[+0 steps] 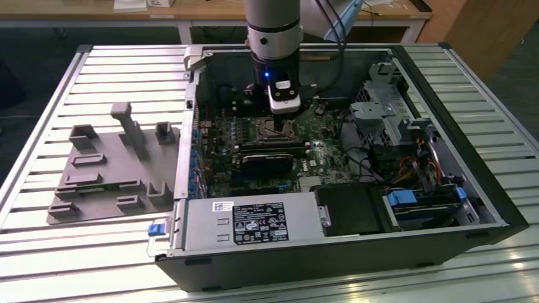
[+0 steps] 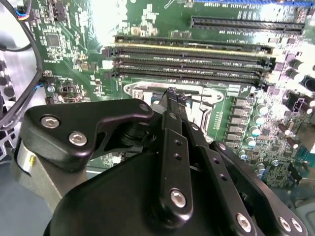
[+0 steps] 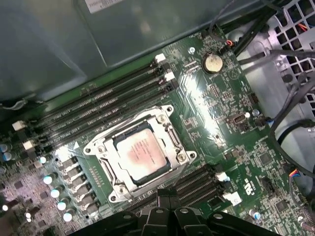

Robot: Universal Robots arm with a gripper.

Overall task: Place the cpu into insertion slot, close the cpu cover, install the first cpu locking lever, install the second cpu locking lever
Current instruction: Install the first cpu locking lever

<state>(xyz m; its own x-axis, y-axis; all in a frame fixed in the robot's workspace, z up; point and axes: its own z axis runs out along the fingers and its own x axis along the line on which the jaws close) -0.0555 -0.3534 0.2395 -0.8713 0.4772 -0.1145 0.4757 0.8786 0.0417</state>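
The cpu [image 3: 140, 151] lies flat in the insertion slot, its dull metal top showing through the window of the cpu cover [image 3: 133, 120]. The cover is down over it, and the slot's contacts are hidden beneath. In the exterior view my gripper [image 1: 282, 112] hangs inside the open computer case, just above the near edge of the socket [image 1: 273, 130]. In both wrist views my black fingers meet at their tips, shut with nothing between them: gripper [image 2: 172, 93], gripper [image 3: 168, 196]. They stand close by one edge of the socket frame [image 2: 147, 91]. I can make out the locking levers along the sides of the frame.
Long black memory slots [image 2: 187, 61] run along two sides of the socket. A black block [image 1: 269, 158] sits just in front of it, with the power supply [image 1: 252, 224] nearer still. Cables and drive cages [image 1: 404, 158] fill the exterior view's right. A grey fixture plate [image 1: 110, 170] lies outside the case.
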